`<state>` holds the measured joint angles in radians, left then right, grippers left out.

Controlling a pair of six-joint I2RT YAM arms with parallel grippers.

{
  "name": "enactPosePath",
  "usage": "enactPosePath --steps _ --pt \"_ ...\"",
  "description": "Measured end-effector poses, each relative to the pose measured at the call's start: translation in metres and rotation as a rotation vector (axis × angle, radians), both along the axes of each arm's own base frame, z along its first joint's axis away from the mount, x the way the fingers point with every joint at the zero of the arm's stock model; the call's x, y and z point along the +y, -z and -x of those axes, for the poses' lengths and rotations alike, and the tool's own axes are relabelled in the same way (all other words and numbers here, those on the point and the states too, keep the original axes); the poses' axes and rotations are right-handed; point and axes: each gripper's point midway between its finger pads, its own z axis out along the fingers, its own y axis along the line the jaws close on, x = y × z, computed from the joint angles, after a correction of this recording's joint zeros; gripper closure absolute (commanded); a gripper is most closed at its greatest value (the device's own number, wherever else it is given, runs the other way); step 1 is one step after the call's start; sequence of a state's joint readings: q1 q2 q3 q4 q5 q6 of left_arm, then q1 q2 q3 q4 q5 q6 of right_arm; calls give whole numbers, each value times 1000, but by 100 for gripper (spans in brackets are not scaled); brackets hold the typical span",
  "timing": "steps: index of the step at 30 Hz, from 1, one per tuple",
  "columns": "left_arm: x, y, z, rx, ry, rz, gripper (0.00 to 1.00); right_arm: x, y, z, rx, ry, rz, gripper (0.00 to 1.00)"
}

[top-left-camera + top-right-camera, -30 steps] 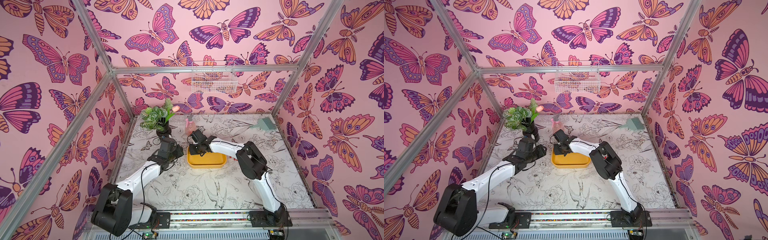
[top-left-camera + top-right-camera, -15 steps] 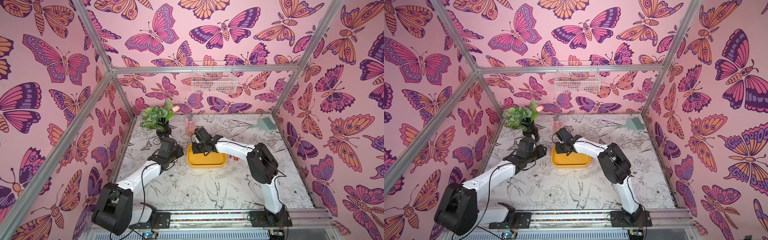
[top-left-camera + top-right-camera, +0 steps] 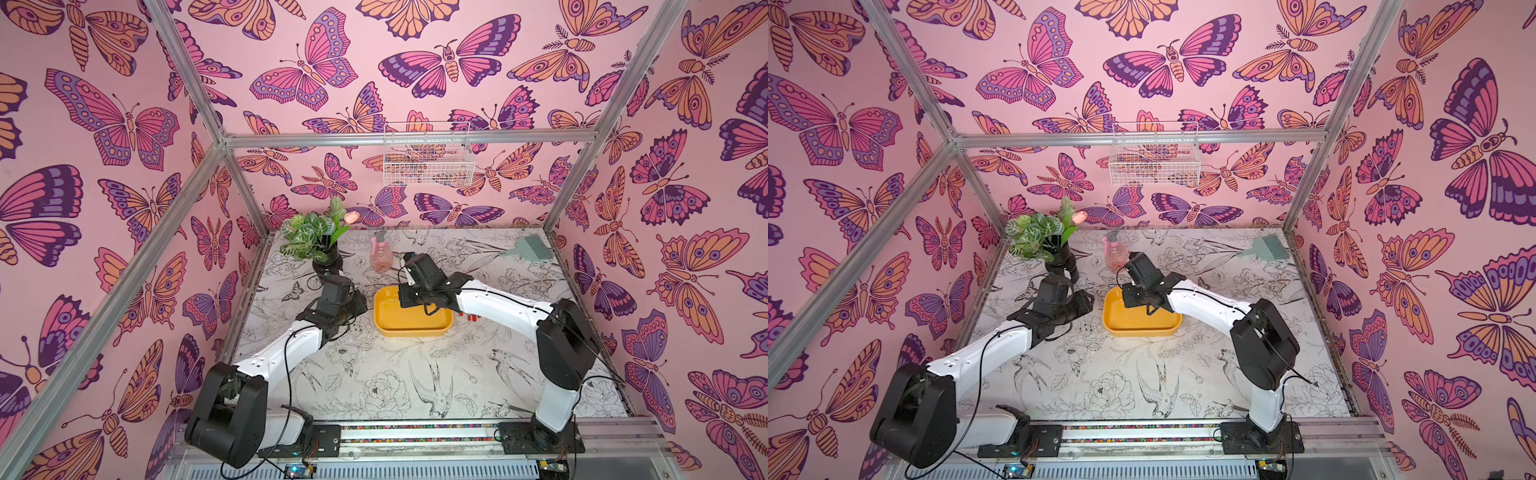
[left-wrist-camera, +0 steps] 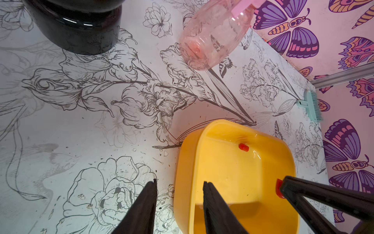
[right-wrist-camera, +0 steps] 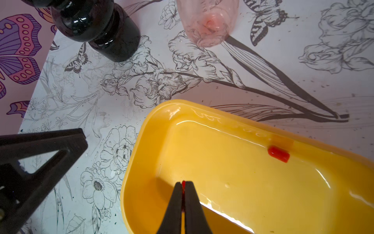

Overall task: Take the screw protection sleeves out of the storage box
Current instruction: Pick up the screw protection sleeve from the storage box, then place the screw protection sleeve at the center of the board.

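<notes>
The yellow storage box [image 3: 411, 328] [image 3: 1140, 328] lies mid-table. My right gripper [image 5: 183, 182] hangs above it near its left end, shut on one red screw protection sleeve [image 5: 183, 184] that peeks out between the tips. That same sleeve [image 4: 278, 187] shows at the tip of a right finger [image 4: 293, 188] in the left wrist view. Another sleeve [image 5: 278, 154] [image 4: 243, 147] lies on the box floor by the far wall. A few sleeves [image 3: 471, 318] lie on the table right of the box. My left gripper [image 4: 179, 183] is part open in the air by the box's left rim [image 4: 182, 172].
A black vase with a leafy plant [image 3: 326, 257] stands just behind my left wrist. A pink spray bottle [image 3: 381, 255] stands behind the box. A teal brush [image 3: 532, 247] lies at the back right. A white wire basket [image 3: 428, 166] hangs on the back wall.
My right jaws have closed the last bit on a sleeve. The right wrist has shifted rightwards over the box and its elbow has swung out to the right. The left arm has stayed put.
</notes>
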<state>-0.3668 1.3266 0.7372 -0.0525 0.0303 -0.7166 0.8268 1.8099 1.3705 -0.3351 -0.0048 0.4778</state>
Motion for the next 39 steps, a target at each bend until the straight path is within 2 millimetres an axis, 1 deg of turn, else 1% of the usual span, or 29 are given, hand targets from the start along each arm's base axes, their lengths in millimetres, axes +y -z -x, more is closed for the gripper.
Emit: enactPosePath --steps 6,10,14,16,19,26,31,33,36,39 --pt "0 0 0 -1 1 0 57 -46 -10 -6 -18 60 15 90" --pt "0 0 -1 -1 1 0 57 -85 -14 -7 -23 116 29 90" --pt "-1 -1 -1 -2 1 1 57 -131 -20 -11 -36 194 47 90" --pt "-1 -1 -1 -1 1 1 57 -150 -22 -14 -42 232 51 90" --pt "-1 -1 -1 -2 1 1 57 -174 -19 -16 -32 276 69 89" --pt "-1 -1 -1 -1 3 3 58 -208 0 -17 32 332 96 89" --pt "-1 -1 -1 -1 3 3 58 -231 9 -18 74 377 105 90" --pt "-1 -1 -1 -1 3 3 58 -237 15 -18 98 392 113 90" --pt "-1 -1 -1 -1 3 3 58 -245 29 -17 147 410 137 90" --pt "-1 -1 -1 -1 3 3 58 -250 41 -12 193 414 159 90"
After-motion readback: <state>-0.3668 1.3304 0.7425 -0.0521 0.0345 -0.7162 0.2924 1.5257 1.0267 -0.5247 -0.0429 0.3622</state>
